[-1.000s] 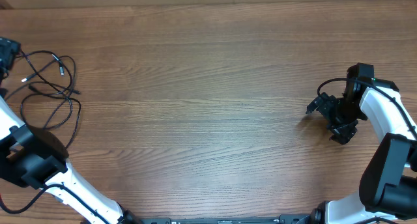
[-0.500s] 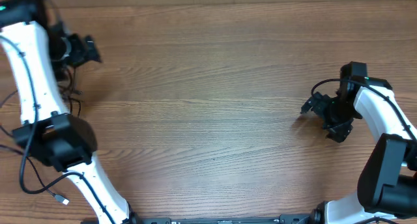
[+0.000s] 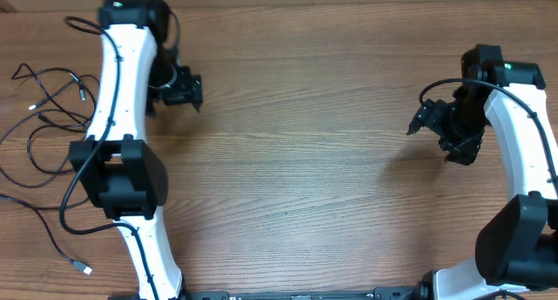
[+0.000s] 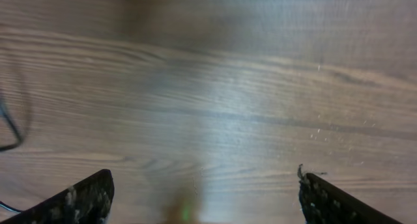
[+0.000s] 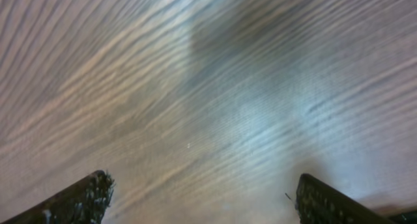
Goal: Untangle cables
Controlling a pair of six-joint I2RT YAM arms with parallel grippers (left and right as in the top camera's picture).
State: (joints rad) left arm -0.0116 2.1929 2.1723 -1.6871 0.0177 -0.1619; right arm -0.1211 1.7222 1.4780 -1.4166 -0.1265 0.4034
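Note:
The cables are thin black cords lying in loose overlapping loops at the table's far left. One strand trails down to a silver plug near the front left. My left gripper is open and empty over bare wood, to the right of the cables. In the left wrist view its fingers stand wide apart, with a blurred bit of cable at the left edge. My right gripper is open and empty far to the right; its wrist view shows only wood.
The wooden table fills the view. My left arm reaches up along the right side of the cable tangle, and its elbow lies beside the lower loops. The table's back edge runs along the top.
My left arm has swung from the far left edge rightward over the cables, so its gripper is now right of them. My right gripper has shifted slightly up.

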